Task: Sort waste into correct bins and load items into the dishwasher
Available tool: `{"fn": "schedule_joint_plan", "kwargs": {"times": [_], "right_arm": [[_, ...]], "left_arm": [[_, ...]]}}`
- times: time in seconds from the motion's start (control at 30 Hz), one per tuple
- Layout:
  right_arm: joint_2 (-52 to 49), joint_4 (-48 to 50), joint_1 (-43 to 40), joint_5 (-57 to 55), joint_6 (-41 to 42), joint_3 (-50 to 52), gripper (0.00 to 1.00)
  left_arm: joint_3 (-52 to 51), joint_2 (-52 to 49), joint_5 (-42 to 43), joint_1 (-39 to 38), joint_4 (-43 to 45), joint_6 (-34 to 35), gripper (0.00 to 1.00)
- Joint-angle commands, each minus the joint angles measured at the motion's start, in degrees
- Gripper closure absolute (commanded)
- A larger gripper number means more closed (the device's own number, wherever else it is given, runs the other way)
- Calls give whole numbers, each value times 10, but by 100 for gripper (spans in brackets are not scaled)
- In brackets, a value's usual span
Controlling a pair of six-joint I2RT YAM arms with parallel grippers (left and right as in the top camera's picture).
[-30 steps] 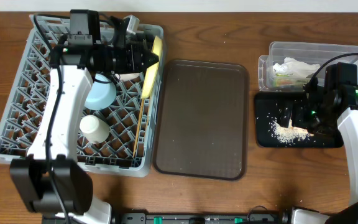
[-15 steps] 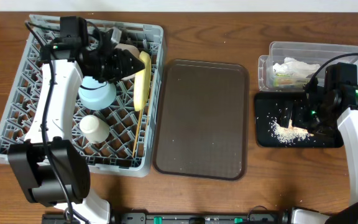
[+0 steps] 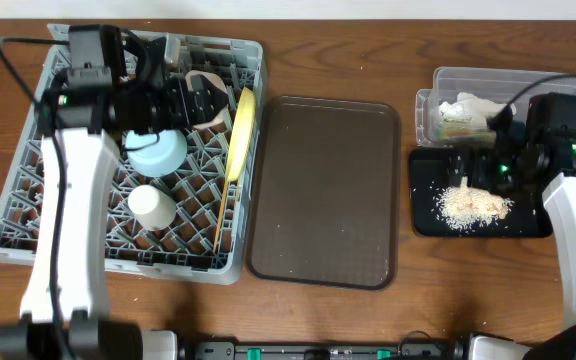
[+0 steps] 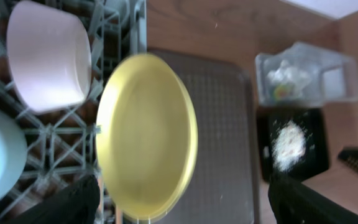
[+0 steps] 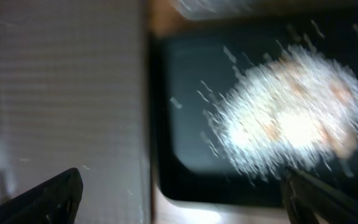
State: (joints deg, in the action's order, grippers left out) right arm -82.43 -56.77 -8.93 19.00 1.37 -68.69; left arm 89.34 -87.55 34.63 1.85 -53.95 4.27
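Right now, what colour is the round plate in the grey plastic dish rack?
The round plate is yellow, clearest in the left wrist view.

The dark brown serving tray [image 3: 325,190] lies bare, a wide open lane between the dish rack [image 3: 193,245] and the black tray [image 3: 428,222]. Inside the rack, the yellow plate [image 3: 239,135] on edge and the chopsticks [image 3: 222,215] wall off the right side; the light blue bowl [image 3: 160,152] and white cup [image 3: 152,205] crowd the middle. The rice heap [image 3: 473,203] fills the black tray's centre.
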Motion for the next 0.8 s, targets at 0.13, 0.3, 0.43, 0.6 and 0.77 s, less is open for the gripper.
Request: {"fn": "schedule_joint_plan", "kwargs": {"times": [0.13, 0.3, 0.43, 0.6, 0.77], "right_arm": [[8, 75, 80, -78, -26, -10, 1], [8, 55, 90, -98, -6, -10, 1], [9, 29, 88, -98, 29, -10, 1], [34, 5, 88, -98, 33, -4, 1], [128, 58, 88, -102, 33, 47, 1]], "left_arm": [[-4, 16, -405, -108, -141, 104, 11], [-7, 18, -381, -112, -203, 140, 8], [-22, 40, -368, -113, -212, 131, 8], [-98, 126, -365, -115, -167, 97, 8], [-223, 269, -338, -115, -78, 52, 8]]}}
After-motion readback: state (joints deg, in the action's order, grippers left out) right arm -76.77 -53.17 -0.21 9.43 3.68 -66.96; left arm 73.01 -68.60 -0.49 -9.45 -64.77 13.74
